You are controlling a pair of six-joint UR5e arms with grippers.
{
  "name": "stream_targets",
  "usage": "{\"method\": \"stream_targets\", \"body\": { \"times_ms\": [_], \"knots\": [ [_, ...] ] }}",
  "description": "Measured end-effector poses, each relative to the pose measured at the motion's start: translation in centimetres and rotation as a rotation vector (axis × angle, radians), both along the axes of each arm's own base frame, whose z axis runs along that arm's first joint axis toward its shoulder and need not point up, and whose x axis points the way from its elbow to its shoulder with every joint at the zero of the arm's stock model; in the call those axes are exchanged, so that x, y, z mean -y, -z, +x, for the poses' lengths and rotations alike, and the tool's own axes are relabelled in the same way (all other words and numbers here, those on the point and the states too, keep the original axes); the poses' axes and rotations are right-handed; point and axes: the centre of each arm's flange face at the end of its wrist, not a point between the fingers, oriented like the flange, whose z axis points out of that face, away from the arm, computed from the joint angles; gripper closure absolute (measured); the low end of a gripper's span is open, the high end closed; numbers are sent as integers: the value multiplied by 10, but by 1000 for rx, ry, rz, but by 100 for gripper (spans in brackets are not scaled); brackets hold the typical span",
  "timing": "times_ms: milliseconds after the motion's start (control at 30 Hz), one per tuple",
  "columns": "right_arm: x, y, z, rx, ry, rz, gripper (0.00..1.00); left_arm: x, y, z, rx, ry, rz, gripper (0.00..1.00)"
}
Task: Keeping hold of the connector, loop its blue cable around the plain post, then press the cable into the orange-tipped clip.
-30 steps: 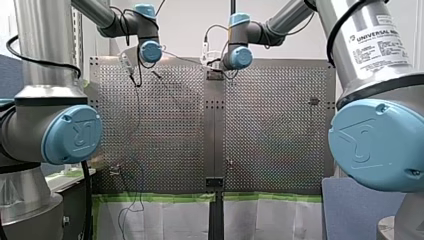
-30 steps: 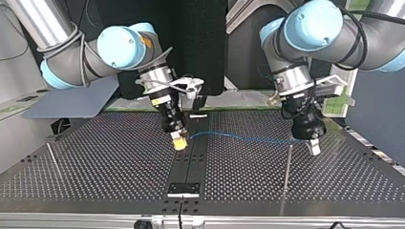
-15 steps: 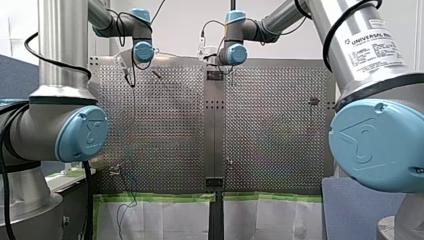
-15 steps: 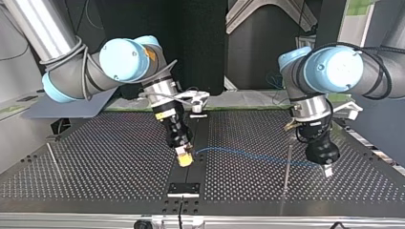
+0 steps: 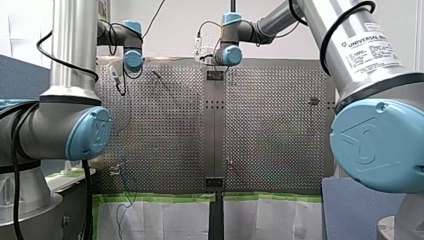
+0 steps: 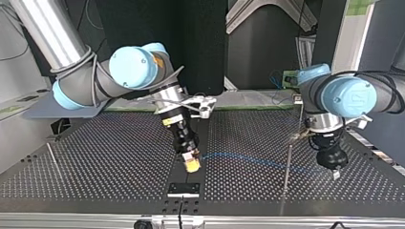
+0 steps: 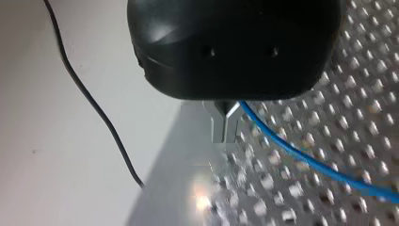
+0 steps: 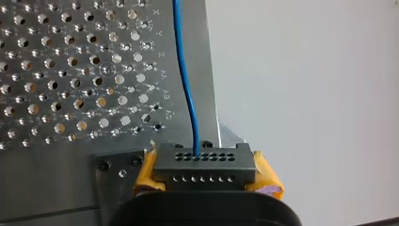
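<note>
Connector (image 8: 204, 162) plain only in the right wrist view. In the top view, nearly hidden between the yellow pads (image 6: 191, 165) of my right gripper (image 6: 193, 168), low over the dark strip (image 6: 201, 136) down the middle of the table (image 6: 95, 162).

Up close: black, with two rows of little holes, squeezed tight at both ends by the pads. Long side lying across, from pad to pad. Hole side facing straight ahead, away from the gripper. From one hole, the blue cable (image 8: 184, 80), going straight ahead until cut off.

In the top view, strung low over the table toward the view's right, crossing behind the thin upright post (image 6: 286, 181), on to my left gripper (image 6: 335, 174) just past it. Touching the post or not: cannot tell.

In the left wrist view, metal fingers (image 7: 219, 127) pinched together on the cable, with the gripped bit hidden under the black body (image 7: 235, 42).

In the front view, both grippers tiny and far away, cable too thin to see.

At the top view's left, another thin rod (image 6: 53, 160), tip too small to make out.
</note>
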Motion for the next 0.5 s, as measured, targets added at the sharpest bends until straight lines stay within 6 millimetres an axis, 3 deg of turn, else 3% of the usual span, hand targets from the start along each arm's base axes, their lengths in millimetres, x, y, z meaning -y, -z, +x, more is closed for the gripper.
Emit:
{"method": "stream_targets", "body": {
  "times_ms": [333, 500],
  "knots": [
    [10, 43, 15, -36, 7, 38, 100, -48, 41, 31, -61, 1, 0, 100],
    [14, 67, 20, -62, 15, 61, 100, -47, 54, 40, -74, 43, 4, 100]
  ]
}}
